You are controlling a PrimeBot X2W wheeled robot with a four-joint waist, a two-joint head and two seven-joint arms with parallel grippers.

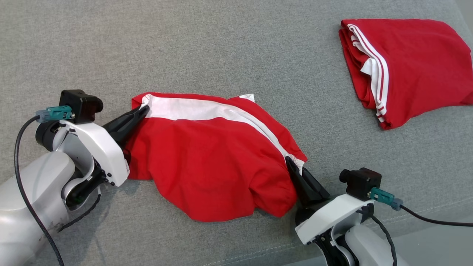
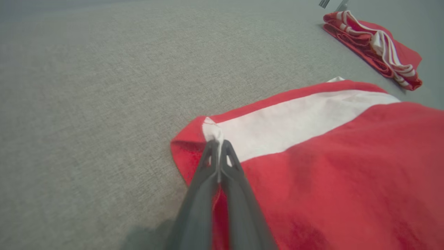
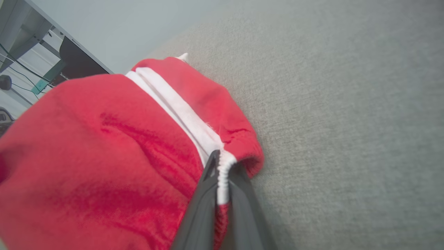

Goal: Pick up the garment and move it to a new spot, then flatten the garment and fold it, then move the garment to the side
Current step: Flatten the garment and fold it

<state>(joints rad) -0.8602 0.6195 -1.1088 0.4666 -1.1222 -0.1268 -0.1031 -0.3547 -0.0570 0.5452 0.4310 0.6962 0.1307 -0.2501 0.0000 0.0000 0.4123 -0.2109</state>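
The left tool (image 1: 144, 109) and right tool (image 1: 289, 161) each pinch the garment (image 1: 207, 162) edge at their tips. Such shallow bites could slip if pulled apart sharply.

Light is bright, soft and even from above; the head view is sharp, with a pale shadow on the grey surface (image 1: 221, 55) under the left gripper (image 1: 144, 109) at eight o'clock; both wrist views are softer; their fingers (image 2: 199, 208) and the garment (image 3: 86, 173) blur toward six o'clock.
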